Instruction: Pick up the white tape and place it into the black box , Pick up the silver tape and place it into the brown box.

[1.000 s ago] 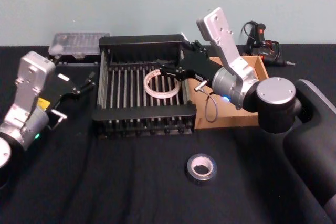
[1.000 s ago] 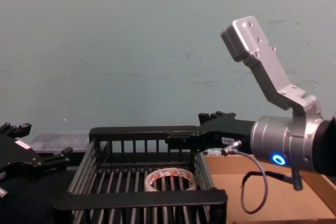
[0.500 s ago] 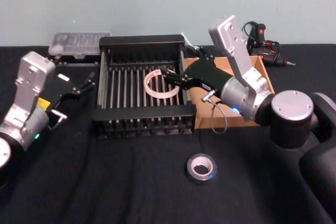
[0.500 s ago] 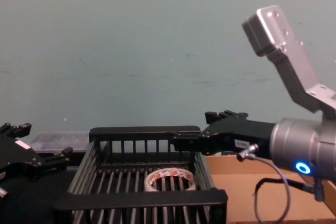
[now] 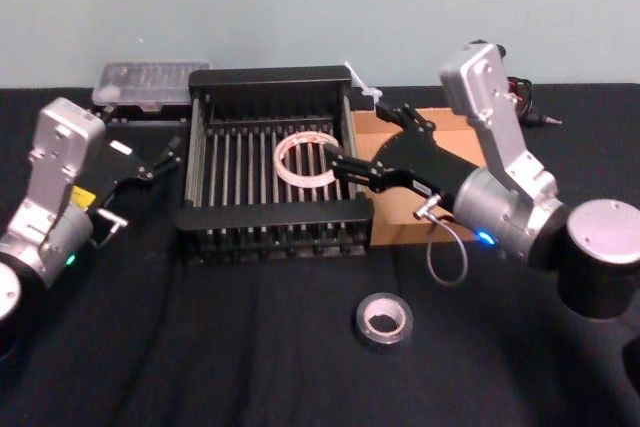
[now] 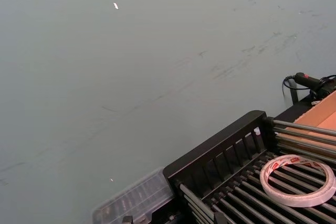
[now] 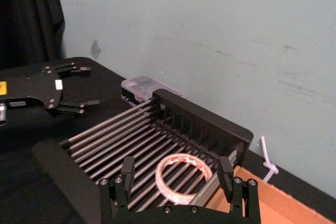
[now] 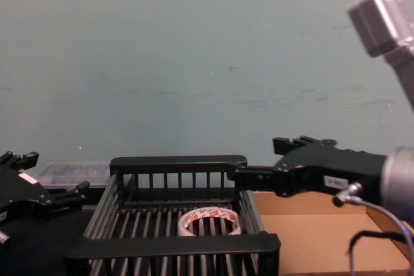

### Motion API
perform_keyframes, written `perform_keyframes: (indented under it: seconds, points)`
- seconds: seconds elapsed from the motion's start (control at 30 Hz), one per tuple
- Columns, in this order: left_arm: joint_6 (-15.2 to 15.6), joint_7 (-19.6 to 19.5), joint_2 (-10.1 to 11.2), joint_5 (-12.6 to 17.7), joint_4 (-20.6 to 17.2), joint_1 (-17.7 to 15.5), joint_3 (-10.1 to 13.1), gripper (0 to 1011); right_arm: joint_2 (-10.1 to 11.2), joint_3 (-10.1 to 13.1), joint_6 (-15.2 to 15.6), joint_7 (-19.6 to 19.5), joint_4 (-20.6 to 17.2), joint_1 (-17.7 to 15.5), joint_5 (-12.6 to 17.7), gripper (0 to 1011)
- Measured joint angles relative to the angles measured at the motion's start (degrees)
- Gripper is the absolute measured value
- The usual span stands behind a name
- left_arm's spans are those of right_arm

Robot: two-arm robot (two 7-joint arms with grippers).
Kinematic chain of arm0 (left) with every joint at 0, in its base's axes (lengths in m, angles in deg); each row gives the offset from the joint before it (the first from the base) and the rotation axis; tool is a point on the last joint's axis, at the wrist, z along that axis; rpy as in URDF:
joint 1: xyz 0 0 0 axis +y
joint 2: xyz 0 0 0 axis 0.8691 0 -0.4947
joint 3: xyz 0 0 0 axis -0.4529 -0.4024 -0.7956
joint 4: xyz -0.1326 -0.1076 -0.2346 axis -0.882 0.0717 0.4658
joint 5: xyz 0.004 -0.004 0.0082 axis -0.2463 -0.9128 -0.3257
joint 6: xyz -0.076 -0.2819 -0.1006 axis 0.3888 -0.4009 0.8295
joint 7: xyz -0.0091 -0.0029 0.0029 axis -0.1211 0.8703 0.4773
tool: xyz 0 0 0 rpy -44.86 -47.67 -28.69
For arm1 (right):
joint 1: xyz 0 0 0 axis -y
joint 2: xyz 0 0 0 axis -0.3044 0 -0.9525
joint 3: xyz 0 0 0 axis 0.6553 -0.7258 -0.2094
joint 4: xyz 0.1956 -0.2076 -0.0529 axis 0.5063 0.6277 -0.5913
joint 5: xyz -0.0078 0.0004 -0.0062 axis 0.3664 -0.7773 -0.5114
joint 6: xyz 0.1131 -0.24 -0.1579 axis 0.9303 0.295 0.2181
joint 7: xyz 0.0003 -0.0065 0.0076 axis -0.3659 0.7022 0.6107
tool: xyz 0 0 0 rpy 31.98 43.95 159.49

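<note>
We find no text that can be read anywhere. The white tape [image 6: 297, 180], at the lower right of the left wrist frame, carries red print on its inner core ring, but the marks are too small to make out; they may be a repeated brand logo. A yellow label sits on the left hand [image 7: 68, 85] at the left edge of the right wrist frame, unreadable.

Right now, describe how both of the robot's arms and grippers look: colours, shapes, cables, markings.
Both arms share one build: matte black round joint housings, silver cylindrical wrists with a small light (blue on the right, green on the left), and an angled silver bracket. The right gripper is flat black with slim toothed fingers; a thin grey cable loops beneath its wrist. The left gripper matches it, with a yellow sticker and a small white label.
</note>
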Motion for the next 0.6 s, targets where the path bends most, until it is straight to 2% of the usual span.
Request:
perform_keyframes:
  seconds: [0.27, 0.6]
  points:
    - [0.00, 0.00, 0.00, 0.00, 0.00, 0.00, 0.00, 1001, 3.17, 1.20, 2.10, -0.20, -5.73, -5.13, 3.09, 1002]
    - [0.00, 0.00, 0.00, 0.00, 0.00, 0.00, 0.00, 1001, 7.10, 2.01, 4.66, 0.00, -11.30, -9.33, 5.70, 1002]
